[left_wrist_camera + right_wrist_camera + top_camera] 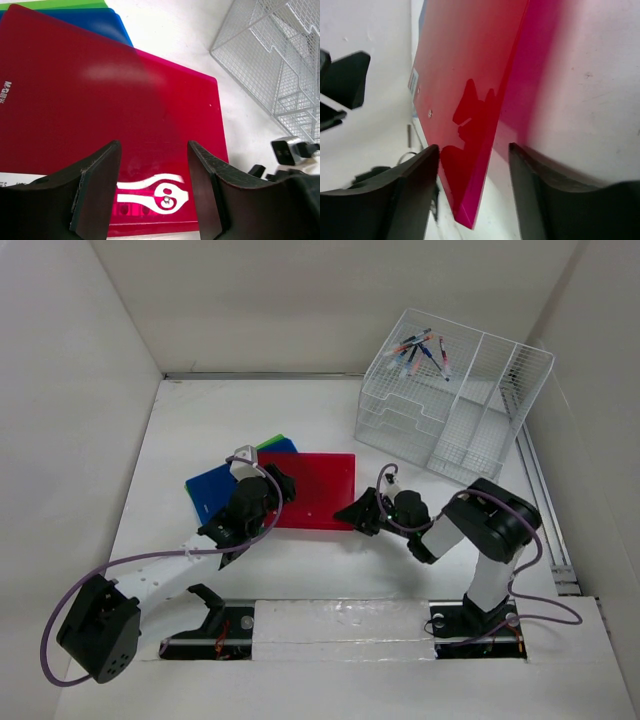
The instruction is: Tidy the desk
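Observation:
A red folder [315, 490] lies flat on the white desk [200, 430], on top of a blue folder [212, 490] and a green one [277, 443]. My left gripper [275, 490] is open and hovers over the red folder's left part; in the left wrist view the gripper [155, 190] has the red cover [100, 100] showing between its fingers. My right gripper [352, 512] is open at the folder's near right corner. In the right wrist view the red corner [470, 200] sits between the gripper's [474, 195] spread fingers, slightly raised off the desk.
A white wire-mesh organizer rack [455, 410] stands at the back right with several pens [425, 350] in its top tray; it also shows in the left wrist view [280, 60]. Upright white panels close the desk's left, back and right sides.

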Motion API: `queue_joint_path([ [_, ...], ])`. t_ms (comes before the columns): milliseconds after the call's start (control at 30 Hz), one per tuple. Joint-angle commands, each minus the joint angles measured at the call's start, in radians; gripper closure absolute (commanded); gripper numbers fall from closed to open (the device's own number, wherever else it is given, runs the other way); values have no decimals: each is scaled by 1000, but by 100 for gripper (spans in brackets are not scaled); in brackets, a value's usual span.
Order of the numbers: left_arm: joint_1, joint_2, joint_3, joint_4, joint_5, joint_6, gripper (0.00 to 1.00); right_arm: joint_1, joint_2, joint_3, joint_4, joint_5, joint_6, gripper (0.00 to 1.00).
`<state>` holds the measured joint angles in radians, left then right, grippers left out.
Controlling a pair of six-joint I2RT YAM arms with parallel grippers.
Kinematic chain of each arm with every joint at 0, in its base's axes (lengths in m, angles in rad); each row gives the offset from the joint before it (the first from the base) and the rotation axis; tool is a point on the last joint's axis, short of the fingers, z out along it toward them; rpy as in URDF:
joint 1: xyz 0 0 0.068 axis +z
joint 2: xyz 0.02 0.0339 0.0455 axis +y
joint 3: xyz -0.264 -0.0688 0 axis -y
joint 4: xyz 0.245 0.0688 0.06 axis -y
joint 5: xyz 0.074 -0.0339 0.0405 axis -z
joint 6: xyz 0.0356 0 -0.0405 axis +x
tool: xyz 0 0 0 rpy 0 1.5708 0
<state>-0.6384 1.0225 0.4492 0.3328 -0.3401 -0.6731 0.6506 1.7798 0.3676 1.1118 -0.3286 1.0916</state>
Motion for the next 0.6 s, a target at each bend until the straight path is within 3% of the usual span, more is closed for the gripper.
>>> queue_joint_path([
  [0, 3, -18, -18, 60, 10, -5, 49, 11, 79, 42, 238, -6, 109, 39],
  [67, 3, -18, -17, 57, 10, -3, 49, 11, 142, 70, 296, -30, 152, 45],
  [100, 3, -19, -17, 60, 10, -3, 49, 11, 161, 76, 316, -35, 162, 55],
  [133, 3, -24, -18, 60, 10, -3, 50, 11, 183, 76, 356, -30, 178, 72],
  [267, 3, -45, -21, 64, 9, 0, 50, 11, 143, 64, 312, -7, 153, 95],
  [333, 3, -55, -23, 71, 10, 4, 50, 11, 92, 63, 220, 10, 102, 98],
  [467, 3, -81, -12, 75, 30, 7, 50, 20, -160, 93, -21, 51, -22, 100],
  [567, 3, -114, -3, 68, 41, 6, 50, 20, -328, 135, -293, 117, -160, 100],
])
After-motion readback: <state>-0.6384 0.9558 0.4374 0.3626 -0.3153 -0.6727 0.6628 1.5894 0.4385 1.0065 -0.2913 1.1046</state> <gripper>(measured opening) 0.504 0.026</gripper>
